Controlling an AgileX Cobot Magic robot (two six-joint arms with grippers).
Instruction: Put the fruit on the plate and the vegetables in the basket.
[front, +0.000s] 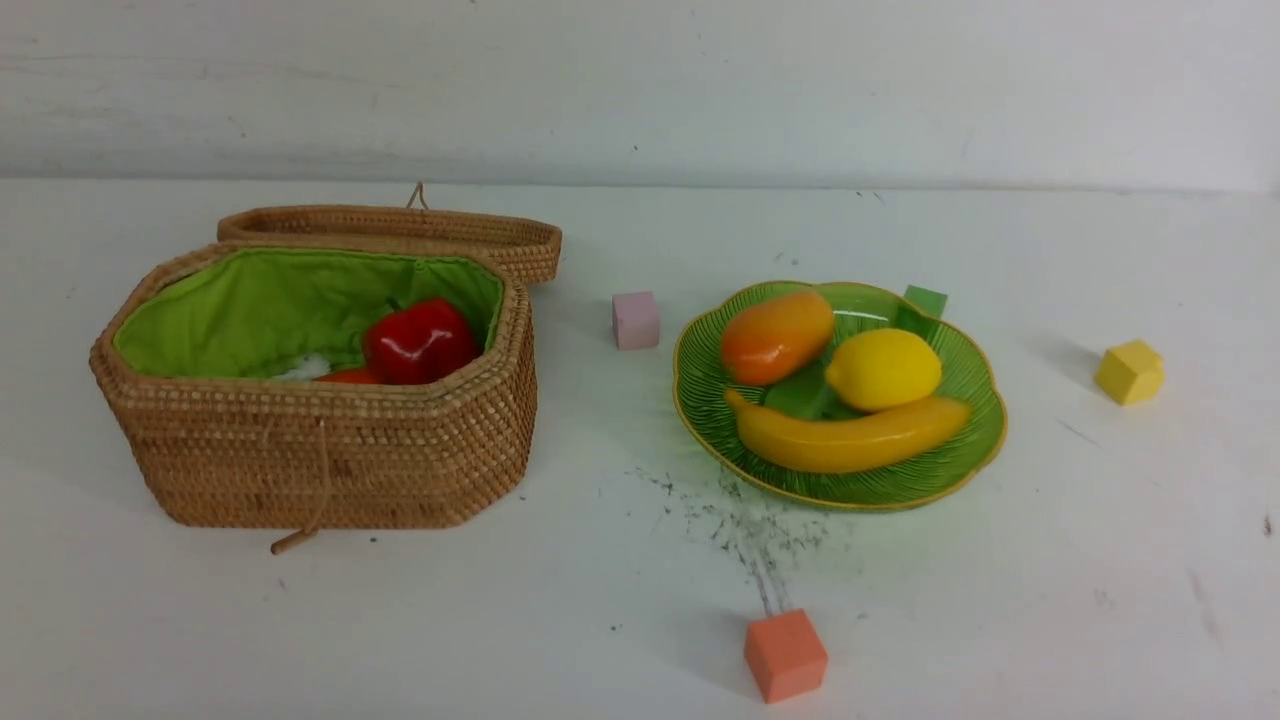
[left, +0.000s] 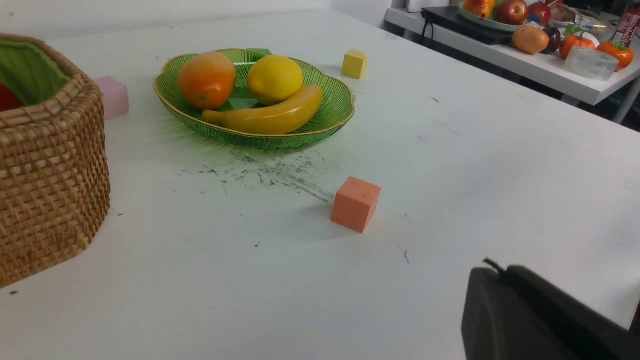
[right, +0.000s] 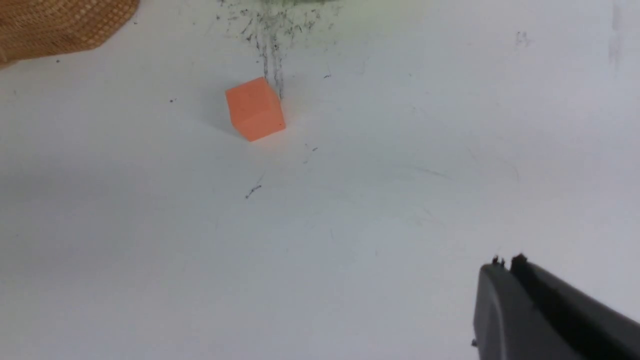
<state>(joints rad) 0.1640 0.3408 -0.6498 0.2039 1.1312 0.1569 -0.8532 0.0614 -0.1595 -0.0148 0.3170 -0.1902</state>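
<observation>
The green plate (front: 965, 380) (left: 330, 117) right of centre holds the fruit: a mango (front: 777, 336) (left: 207, 80), a lemon (front: 883, 369) (left: 274, 79) and a banana (front: 850, 438) (left: 270, 116). In the woven basket (front: 330, 450) (left: 50, 165) at the left I see a red bell pepper (front: 419, 340) and an orange bit of the carrot (front: 348, 376); other contents are hidden by its wall. My left gripper (left: 500, 270) is shut and empty above bare table near the front. Over bare table my right gripper (right: 506, 262) is also shut and empty. Neither arm shows in the front view.
Small cubes lie about: orange (front: 785, 655) (left: 355, 204) (right: 255, 108) near the front, pink (front: 636, 320) beside the basket, yellow (front: 1129, 372) (left: 354, 64) at the right, green (front: 925, 300) behind the plate. The basket lid (front: 400, 232) lies open behind it. A side table with more toy produce (left: 530, 39) stands beyond.
</observation>
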